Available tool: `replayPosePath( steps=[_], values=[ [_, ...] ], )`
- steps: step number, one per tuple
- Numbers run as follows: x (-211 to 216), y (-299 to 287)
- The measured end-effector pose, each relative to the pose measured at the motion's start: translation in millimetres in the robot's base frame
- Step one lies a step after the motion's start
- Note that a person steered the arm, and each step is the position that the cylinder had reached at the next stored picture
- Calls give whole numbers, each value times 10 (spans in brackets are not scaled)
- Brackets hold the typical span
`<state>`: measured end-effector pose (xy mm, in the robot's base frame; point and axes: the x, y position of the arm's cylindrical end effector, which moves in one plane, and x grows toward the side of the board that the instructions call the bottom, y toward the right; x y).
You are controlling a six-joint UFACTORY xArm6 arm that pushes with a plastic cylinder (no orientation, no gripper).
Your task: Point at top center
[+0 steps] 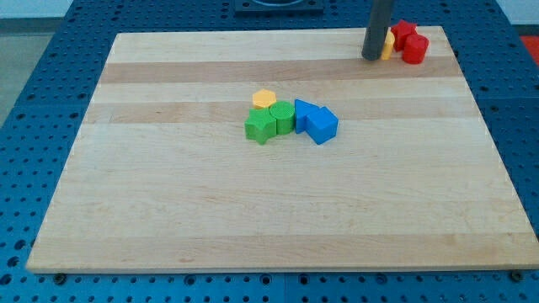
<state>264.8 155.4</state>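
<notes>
My tip [371, 57] rests on the wooden board [168, 210] near its top edge, right of centre. Just to its right a yellow block [388, 44] is partly hidden behind the rod. Two red blocks [409, 42] sit right of that, in the top right corner. In the board's middle lies a cluster: a yellow hexagonal block [264, 98], a green star-like block [260, 126], a green cylinder [283, 117] and two blue blocks [316, 120]. The tip is far up and right of that cluster.
The board lies on a blue perforated table [50, 76]. A dark fixture [278, 7] shows at the view's top edge, beyond the board.
</notes>
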Motion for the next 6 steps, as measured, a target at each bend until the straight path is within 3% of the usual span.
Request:
replayPosePath(
  steps=[2, 3, 5, 6],
  values=[
    [90, -217],
    [120, -632],
    [-384, -913],
    [-634, -766]
  ],
)
